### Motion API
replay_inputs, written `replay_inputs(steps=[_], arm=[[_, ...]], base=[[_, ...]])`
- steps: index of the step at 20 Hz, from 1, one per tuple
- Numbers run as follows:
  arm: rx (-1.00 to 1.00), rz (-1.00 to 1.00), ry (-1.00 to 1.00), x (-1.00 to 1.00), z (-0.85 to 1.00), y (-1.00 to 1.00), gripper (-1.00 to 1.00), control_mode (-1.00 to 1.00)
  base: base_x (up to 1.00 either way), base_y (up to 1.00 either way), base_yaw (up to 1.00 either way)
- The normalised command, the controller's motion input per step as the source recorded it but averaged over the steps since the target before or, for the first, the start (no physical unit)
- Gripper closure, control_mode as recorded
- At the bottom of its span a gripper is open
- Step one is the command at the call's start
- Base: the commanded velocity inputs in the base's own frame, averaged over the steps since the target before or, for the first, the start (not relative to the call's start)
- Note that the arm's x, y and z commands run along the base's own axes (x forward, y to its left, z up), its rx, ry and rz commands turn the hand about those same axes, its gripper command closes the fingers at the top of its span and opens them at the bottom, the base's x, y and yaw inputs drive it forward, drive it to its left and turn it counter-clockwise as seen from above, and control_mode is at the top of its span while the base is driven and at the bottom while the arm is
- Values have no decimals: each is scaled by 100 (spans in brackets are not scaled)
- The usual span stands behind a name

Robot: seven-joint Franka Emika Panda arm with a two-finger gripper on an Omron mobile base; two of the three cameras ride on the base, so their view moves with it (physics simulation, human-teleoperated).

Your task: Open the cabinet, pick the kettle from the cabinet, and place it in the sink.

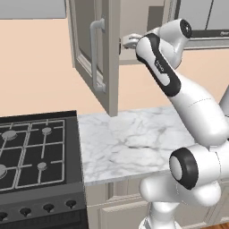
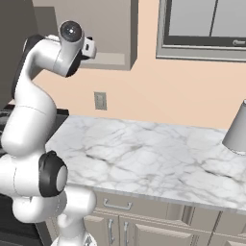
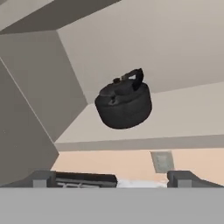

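black kettle [image 3: 124,104] sits on the cabinet [image 1: 96,53] shelf, nearer its front edge & toward the left inner wall, door swung open w/ bar handle facing out, while the gripper [image 3: 111,178] hangs just outside, jaws spread wide, holding nothing, above the marble counter [image 1: 129,143].

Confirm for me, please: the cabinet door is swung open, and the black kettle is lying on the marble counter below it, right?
Not quite. The cabinet door is open, but the black kettle sits on the shelf inside the cabinet, not on the marble counter; the hand view shows it.
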Motion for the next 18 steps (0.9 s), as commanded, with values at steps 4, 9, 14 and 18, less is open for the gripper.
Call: replay_inputs(steps=[4,9,14,18], arm=[[0,-13,0,50,9,17,-100,-100],[0,-10,0,42,1,4,-100,-100],[2,-8,0,39,6,0,-100,-100],[1,-8,0,35,7,0,-100,-100]], base=[[0,0,0],[0,0,0],[0,0,0],[0,0,0]])
